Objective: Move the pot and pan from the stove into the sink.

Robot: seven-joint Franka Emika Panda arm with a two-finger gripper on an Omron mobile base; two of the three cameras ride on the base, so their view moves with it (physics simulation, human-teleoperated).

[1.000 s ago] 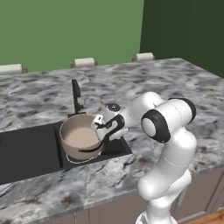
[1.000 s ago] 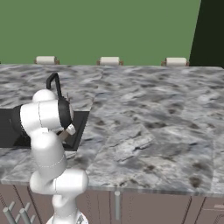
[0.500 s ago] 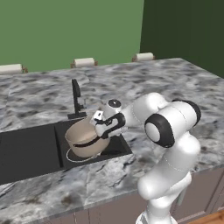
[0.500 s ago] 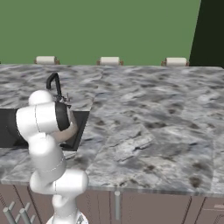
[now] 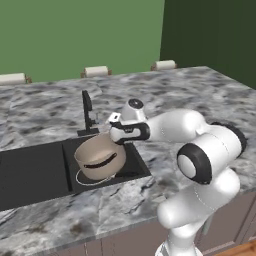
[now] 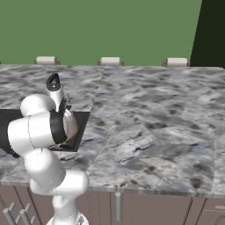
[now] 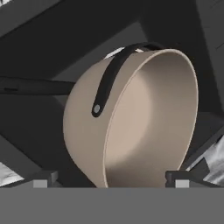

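Note:
The beige pot (image 5: 99,157) lies tipped on its side in the black sink (image 5: 35,175), its dark handle facing the front. In the hand view the pot (image 7: 131,118) shows its pale inside and one curved handle. Under it lies the flat black pan (image 5: 82,181), of which a thin light rim shows; its long handle (image 7: 30,85) runs off to the left. My gripper (image 5: 116,134) hovers at the pot's upper right rim, open, its fingertips (image 7: 43,179) wide apart on either side of the pot. The stove is out of view.
A slim black faucet (image 5: 87,111) stands just behind the pot at the sink's back edge. Grey marbled counter (image 5: 165,95) surrounds the basin and stretches to the right. My own arm hides most of the sink in the right base view, where the faucet (image 6: 53,85) rises above it.
The jaws have opened from shut to wide. The pot, upright at the gripper a second ago, has tipped over onto its side in the sink.

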